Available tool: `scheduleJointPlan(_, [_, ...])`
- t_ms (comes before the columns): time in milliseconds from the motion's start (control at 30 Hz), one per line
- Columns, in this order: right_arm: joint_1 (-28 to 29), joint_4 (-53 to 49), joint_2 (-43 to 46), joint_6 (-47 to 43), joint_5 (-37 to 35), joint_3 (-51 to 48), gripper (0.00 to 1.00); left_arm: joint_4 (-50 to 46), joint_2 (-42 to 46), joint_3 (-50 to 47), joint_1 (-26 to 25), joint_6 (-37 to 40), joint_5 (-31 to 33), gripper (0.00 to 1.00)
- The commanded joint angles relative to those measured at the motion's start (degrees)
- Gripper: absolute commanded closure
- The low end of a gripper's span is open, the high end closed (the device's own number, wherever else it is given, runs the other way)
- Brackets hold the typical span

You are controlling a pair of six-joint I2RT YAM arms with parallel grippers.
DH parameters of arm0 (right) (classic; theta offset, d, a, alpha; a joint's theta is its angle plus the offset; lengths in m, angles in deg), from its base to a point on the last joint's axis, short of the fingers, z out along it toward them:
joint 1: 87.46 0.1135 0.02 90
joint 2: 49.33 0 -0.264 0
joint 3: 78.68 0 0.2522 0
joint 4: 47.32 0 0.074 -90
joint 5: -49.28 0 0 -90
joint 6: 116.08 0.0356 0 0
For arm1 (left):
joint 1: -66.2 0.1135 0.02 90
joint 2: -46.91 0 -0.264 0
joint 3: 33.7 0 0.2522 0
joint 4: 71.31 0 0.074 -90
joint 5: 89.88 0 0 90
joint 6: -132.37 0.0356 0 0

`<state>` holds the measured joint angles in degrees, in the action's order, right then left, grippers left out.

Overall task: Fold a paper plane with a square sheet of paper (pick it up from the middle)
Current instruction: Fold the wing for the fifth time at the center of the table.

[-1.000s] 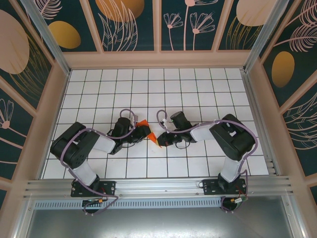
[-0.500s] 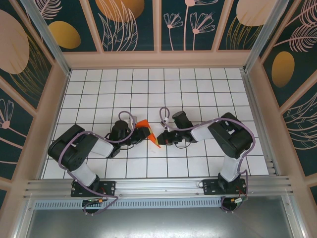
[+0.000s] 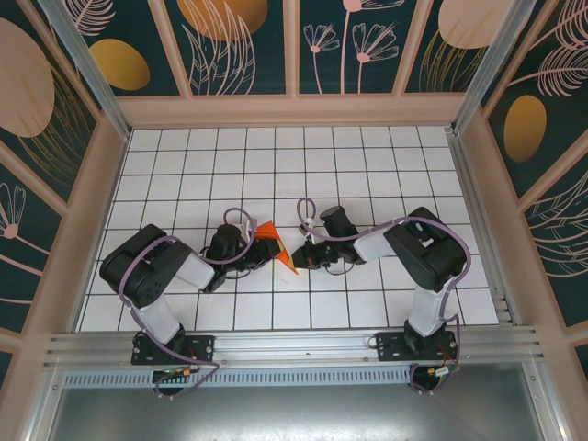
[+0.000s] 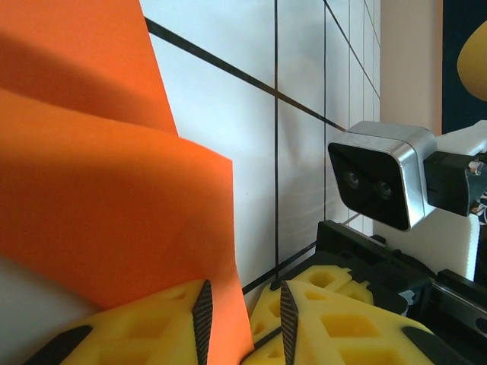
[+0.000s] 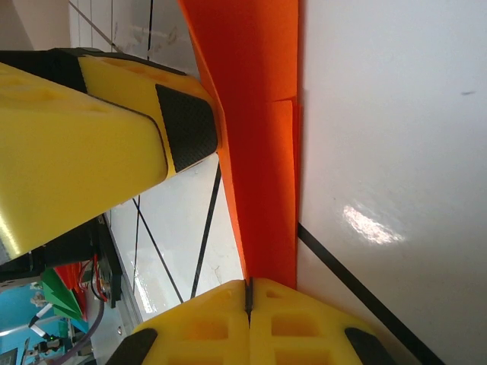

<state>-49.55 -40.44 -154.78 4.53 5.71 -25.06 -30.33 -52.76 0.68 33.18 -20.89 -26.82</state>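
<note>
We look down from above on a white tiled table [image 3: 276, 165] inside a booth with dark walls painted with leaves. Two black arms reach in from the near edge and meet near the middle of the table. Between them is a bright orange-red sheet of paper [image 3: 267, 230], already creased and partly folded, standing up off the tiles rather than lying flat. The left gripper [image 3: 262, 246] sits at the sheet's left side and the right gripper [image 3: 296, 258] at its lower right end. In the left wrist view, folded layers of the sheet [image 4: 114, 213] fill the left half of the picture. One corner runs down between the left gripper's yellow fingers [image 4: 327, 327], resting against one black pad. The jaws stand apart, with a sliver of table showing beside the paper. The right arm's silver camera [image 4: 380, 182] is close behind. In the right wrist view, the right gripper's [image 5: 248, 293] two yellow fingers are pressed tight together, pinching the narrow end of the sheet [image 5: 259, 152]. A finger of the left gripper [image 5: 91, 137] touches the paper's other face.
</note>
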Motion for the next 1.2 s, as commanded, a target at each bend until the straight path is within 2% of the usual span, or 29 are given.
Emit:
scheduleJointPlan(0, [-0.2, -1.1, -1.5, -0.4, 0.6, 0.4, 0.97, -2.9, -1.3, 1.6, -0.3, -0.1, 1.1, 0.68])
scheduleJointPlan(167, [-0.2, -1.9, -1.6, -0.8, -0.1, 0.5, 0.96, -8.5, -1.7, 3.0, -0.4, 0.1, 3.0, 0.70])
scheduleJointPlan(500, [-0.3, -6.0, 1.1, -3.0, -2.3, 0.8, 0.84, -15.5, -2.9, 5.4, -0.4, 0.0, 4.7, 0.71])
scheduleJointPlan(667, [-0.3, -7.8, 2.7, -3.5, -2.9, -0.1, 0.85, -19.4, -2.7, 6.4, -0.3, 0.6, 5.9, 0.71])
scheduleJointPlan(867, [0.6, -8.9, 2.5, -3.5, -3.6, -1.3, 0.92, -19.6, -2.8, 6.3, -0.4, 0.7, 5.8, 0.71])
scheduleJointPlan(1000, [1.1, -11.1, 2.3, -3.5, -7.0, 0.0, 0.90, -19.9, -2.9, 6.3, -0.4, 0.6, 5.8, 0.71])
scheduleJointPlan(1167, [2.7, -14.1, 10.0, -1.9, -17.0, 1.7, 0.80, -21.0, -2.7, 6.5, -0.4, 0.8, 6.2, 0.72])
